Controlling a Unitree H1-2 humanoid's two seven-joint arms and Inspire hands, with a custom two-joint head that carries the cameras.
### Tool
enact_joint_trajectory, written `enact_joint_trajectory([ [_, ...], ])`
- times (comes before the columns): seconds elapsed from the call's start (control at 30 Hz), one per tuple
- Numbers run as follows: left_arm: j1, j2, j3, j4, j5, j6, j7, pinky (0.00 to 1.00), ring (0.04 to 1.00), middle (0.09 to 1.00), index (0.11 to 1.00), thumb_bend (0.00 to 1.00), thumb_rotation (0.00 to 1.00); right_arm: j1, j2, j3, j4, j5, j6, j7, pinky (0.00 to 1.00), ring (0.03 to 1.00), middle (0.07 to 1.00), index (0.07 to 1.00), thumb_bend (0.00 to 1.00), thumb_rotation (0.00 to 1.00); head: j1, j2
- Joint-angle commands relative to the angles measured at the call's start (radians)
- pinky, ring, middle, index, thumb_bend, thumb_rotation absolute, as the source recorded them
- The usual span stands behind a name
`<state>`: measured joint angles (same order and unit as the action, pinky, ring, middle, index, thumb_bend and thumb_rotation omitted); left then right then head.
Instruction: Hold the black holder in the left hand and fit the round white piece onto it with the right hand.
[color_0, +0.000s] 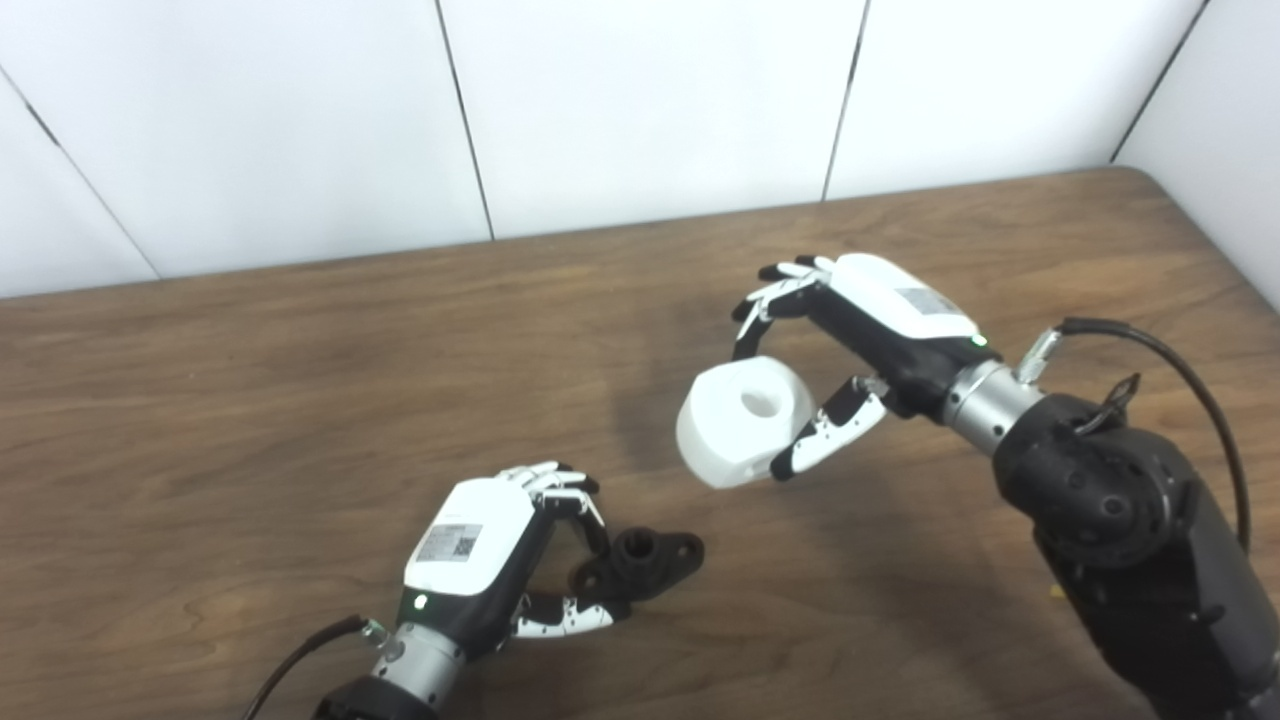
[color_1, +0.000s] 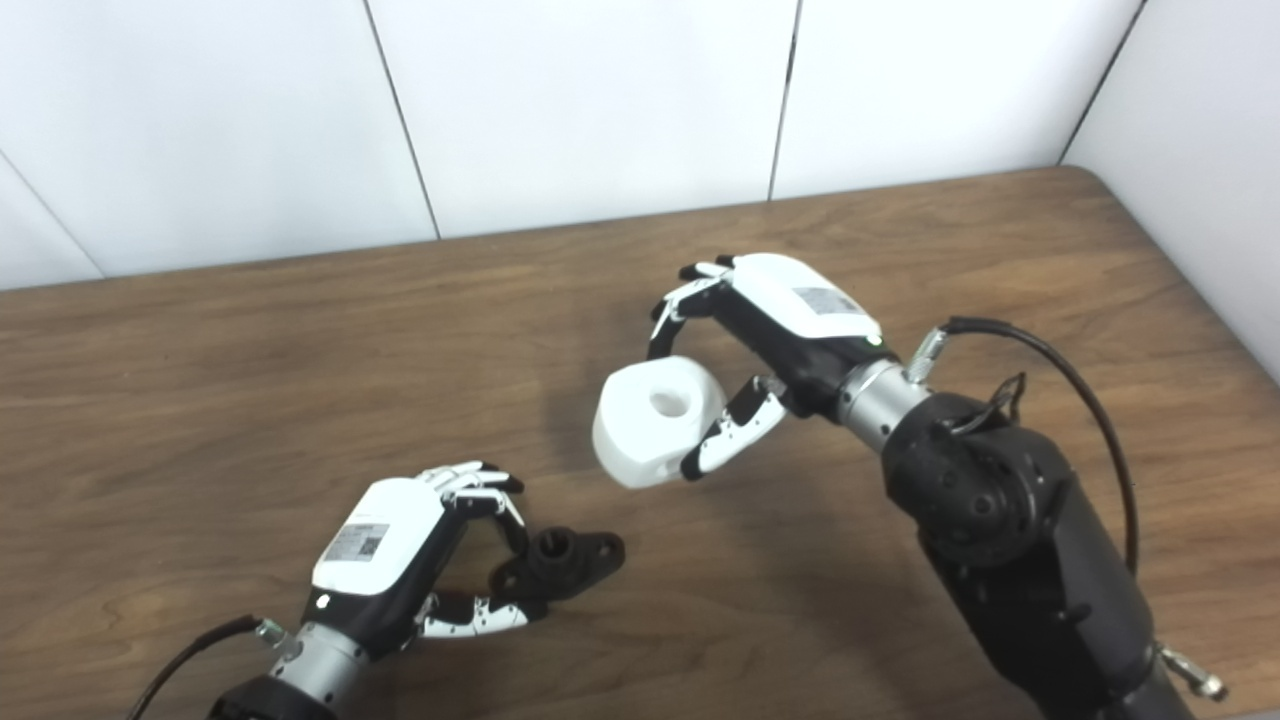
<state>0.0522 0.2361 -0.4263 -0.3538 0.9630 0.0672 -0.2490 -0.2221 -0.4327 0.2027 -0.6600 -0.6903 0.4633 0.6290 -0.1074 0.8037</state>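
Table (color_0: 300, 400): brown wood grain, smooth. Round white piece (color_0: 742, 422): matt plastic. Black holder (color_0: 640, 562): matt plastic.

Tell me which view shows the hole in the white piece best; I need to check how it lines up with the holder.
The left eye view: the white piece looks slightly larger there, its hole facing up, between the right hand's fingers and thumb. The right eye view shows the same hole, marginally smaller. The black holder sits in the left hand, lower left.

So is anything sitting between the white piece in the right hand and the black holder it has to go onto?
Nothing visible. The round white piece is held in the right hand, apart from the black holder gripped by the left hand. Only bare table shows between them; the holder's raised hub is uncovered.
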Motion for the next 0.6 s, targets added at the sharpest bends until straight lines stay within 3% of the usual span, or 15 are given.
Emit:
enact_joint_trajectory([
  [0.0,0.006,0.007,-0.014,0.013,0.037,0.015,-0.047,0.84,0.854,0.782,0.487,0.52,0.05,-0.019,0.013,0.007,-0.048,-0.01,-0.025,-0.015,1.0,0.933,0.787,0.48,0.53,0.14,0.001,0.004],
  [0.57,-0.004,-0.023,-0.021,0.007,0.068,0.031,-0.079,0.84,0.853,0.782,0.487,0.52,0.05,0.005,0.063,0.071,-0.104,-0.032,-0.025,0.04,1.0,0.939,0.786,0.48,0.53,0.15,0.031,0.023],
])
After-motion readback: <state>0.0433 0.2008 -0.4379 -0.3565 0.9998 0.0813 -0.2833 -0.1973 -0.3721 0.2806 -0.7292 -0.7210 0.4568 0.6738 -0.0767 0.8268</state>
